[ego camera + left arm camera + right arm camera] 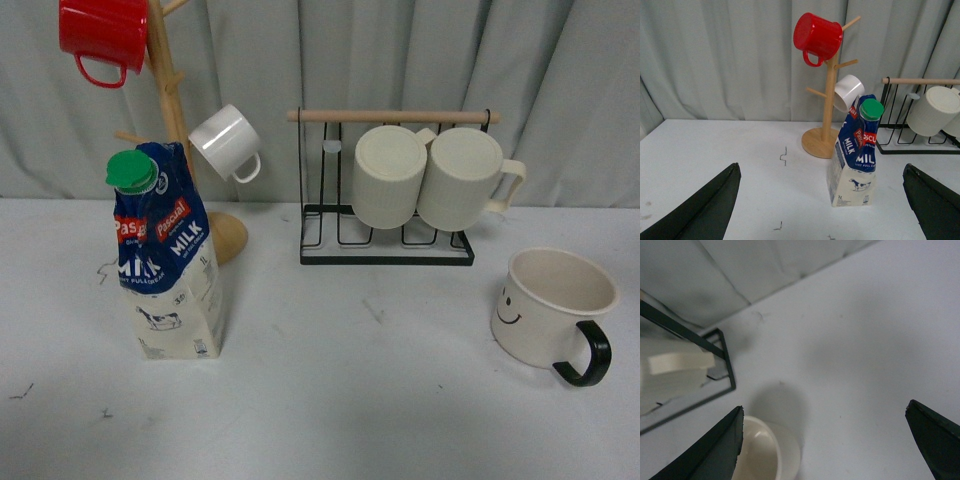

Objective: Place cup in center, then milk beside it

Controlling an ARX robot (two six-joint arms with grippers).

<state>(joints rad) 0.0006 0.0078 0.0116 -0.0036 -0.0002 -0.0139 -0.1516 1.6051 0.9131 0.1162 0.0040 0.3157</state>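
Observation:
The cup (pixel 552 306), a wide cream mug with a black loop handle and a smiley face, stands upright at the right of the white table. Part of its rim shows in the right wrist view (pixel 772 450), beside one finger of my open right gripper (pixel 825 440). The milk (pixel 165 255), a carton with a blue top and green cap, stands upright at the left. In the left wrist view the milk (pixel 855 160) stands a little beyond my open left gripper (pixel 822 200), between its spread fingers. Neither gripper shows in the front view.
A wooden mug tree (pixel 175 120) behind the milk holds a red mug (pixel 102 35) and a small white mug (pixel 226 142). A black wire rack (pixel 385 215) at the back centre holds two ribbed cream mugs (pixel 430 178). A grey curtain hangs behind the table (pixel 330 390).

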